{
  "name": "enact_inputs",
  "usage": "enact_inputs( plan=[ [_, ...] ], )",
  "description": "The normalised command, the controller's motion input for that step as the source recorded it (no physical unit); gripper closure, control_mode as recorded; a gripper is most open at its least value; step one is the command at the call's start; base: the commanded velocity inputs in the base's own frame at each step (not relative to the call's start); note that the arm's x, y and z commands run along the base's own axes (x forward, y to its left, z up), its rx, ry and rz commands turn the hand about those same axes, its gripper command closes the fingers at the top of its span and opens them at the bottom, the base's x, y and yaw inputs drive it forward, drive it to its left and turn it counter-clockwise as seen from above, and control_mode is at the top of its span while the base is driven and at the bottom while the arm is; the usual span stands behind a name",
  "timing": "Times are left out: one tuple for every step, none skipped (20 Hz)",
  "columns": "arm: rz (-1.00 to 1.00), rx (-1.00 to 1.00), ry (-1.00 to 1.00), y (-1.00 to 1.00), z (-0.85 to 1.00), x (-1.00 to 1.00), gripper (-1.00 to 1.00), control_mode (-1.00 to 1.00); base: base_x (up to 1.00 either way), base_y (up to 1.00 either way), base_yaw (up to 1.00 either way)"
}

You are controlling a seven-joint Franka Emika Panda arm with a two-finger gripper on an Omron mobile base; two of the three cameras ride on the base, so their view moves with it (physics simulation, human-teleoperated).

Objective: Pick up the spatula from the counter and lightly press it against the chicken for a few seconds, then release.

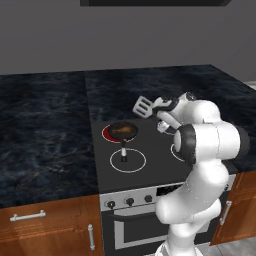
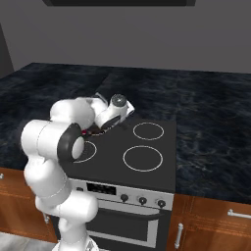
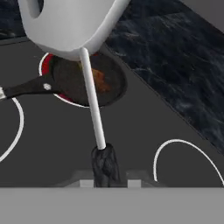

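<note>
A rendered home kitchen is showing itself here. A black cooktop (image 1: 155,150) is sitting flush in a dark marbled table (image 1: 45,130), its white burner rings (image 2: 142,158) showing and the burner (image 1: 106,133) at its 10 o'clock glowing red under a frying pan (image 1: 124,130). Below, an oven front (image 1: 135,230) is carrying a row of knobs (image 1: 129,201). Wooden cabinets (image 1: 50,235) with metal pulls (image 1: 27,216) are flanking it at 3 and 9 o'clock, and a hood (image 1: 150,2) is hanging at 12 o'clock against a grey wall (image 1: 100,40).
</note>
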Motion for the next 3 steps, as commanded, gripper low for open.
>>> enact_inputs(
  plan=[
    [-0.14, 0.17, -0.01, -0.24, 0.61, -0.38, 1.0, -1.0, 0.0, 0.0, 0.0],
    [-0.13, 0.18, 0.0, -0.27, 0.63, -0.37, 1.0, -1.0, 0.0, 0.0, 0.0],
    [-0.12, 0.2, 0.0, -0.26, 0.64, -0.4, 1.0, -1.0, 0.0, 0.0, 0.0]
  ],
)
